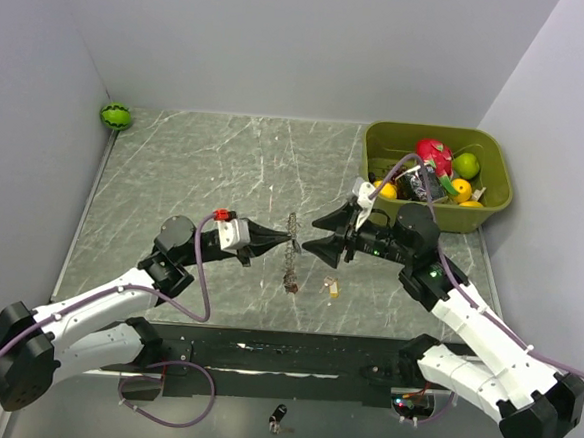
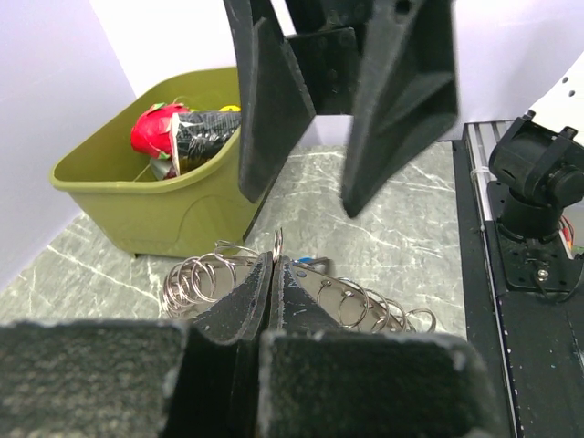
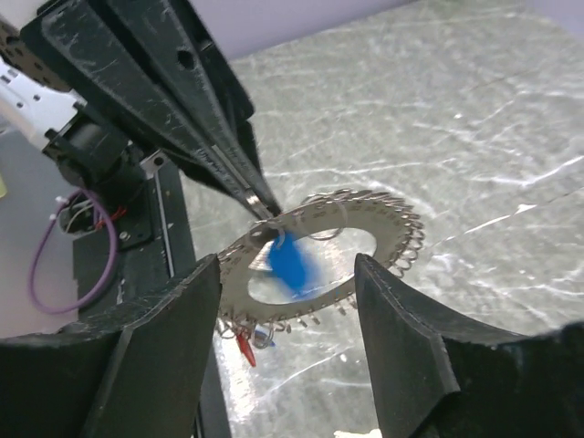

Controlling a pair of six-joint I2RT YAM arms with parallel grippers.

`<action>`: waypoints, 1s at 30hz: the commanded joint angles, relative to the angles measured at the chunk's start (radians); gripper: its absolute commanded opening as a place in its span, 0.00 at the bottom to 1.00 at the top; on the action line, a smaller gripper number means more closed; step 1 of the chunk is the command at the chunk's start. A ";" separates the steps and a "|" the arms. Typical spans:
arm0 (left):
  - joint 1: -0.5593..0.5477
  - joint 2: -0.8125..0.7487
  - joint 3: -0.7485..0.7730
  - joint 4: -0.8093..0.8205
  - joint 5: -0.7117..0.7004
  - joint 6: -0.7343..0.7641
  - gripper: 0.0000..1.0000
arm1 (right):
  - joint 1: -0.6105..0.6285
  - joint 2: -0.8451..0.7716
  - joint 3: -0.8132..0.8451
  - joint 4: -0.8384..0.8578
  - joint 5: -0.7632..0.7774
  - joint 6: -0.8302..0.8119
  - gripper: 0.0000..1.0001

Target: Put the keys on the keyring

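Grey marbled table (image 1: 175, 171), walled on three sides, is carrying the work at its middle. The left gripper (image 1: 286, 241) is pinching the keyring (image 1: 290, 259) by its toothed rim with jaws fully closed, holding it on edge above the table. The right gripper (image 1: 311, 234) is facing it from just beside, its jaws standing well apart and gripping nothing. A blue key (image 3: 290, 260) is showing blurred at the ring's opening; whether it is threaded cannot be told. A red key (image 3: 246, 348) is hanging below the rim, and a tan key (image 1: 333, 288) is lying on the table near the ring.

Judged best practice: the right arm should be taking the ring from the left gripper, which then lets go.

Open table is lying left and behind; the green bin (image 1: 493, 208) is crowding the far right corner.
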 commanded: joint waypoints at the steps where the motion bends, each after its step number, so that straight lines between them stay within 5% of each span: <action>1: -0.003 -0.044 0.005 0.066 0.045 0.035 0.01 | -0.042 0.001 0.010 0.057 0.024 0.068 0.63; 11: -0.002 -0.073 -0.024 0.046 0.042 0.060 0.01 | -0.184 0.105 0.025 0.180 -0.191 0.315 0.68; 21: -0.003 -0.076 -0.029 0.028 0.023 0.081 0.01 | -0.185 0.221 0.074 0.166 -0.311 0.430 0.69; 30: -0.003 -0.067 -0.026 0.040 0.039 0.077 0.01 | -0.188 0.336 0.057 0.365 -0.411 0.649 0.57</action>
